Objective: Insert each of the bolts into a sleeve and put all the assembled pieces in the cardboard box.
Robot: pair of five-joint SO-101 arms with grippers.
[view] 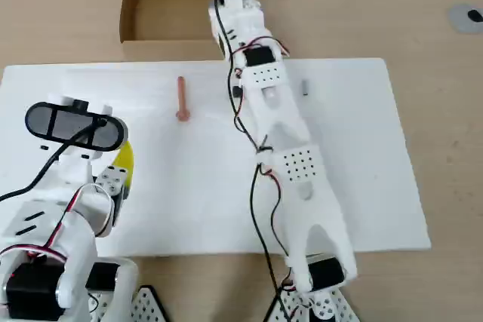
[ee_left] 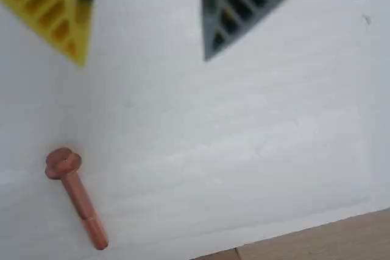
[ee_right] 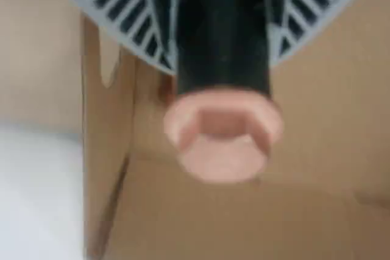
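Note:
My right gripper [ee_right: 222,28] is shut on an assembled piece, a black sleeve [ee_right: 222,41] with a copper bolt head [ee_right: 222,135] sticking out of its end. It hangs over the inside of the cardboard box [ee_right: 292,211]. From above, the right arm [view: 268,103] stretches across the mat to the cardboard box [view: 132,13] at the table's far edge. A loose copper bolt [view: 182,98] lies on the white mat [view: 355,186]. My left gripper [ee_left: 143,58] stands open above the mat, short of that bolt [ee_left: 76,196]. Its yellow finger [view: 124,164] shows near the left arm.
A small dark sleeve [view: 306,87] lies on the mat just right of the right arm. Wooden table [view: 445,111] surrounds the mat. A cable [view: 260,209] runs along the right arm. A grey object [view: 466,18] sits at the far right edge.

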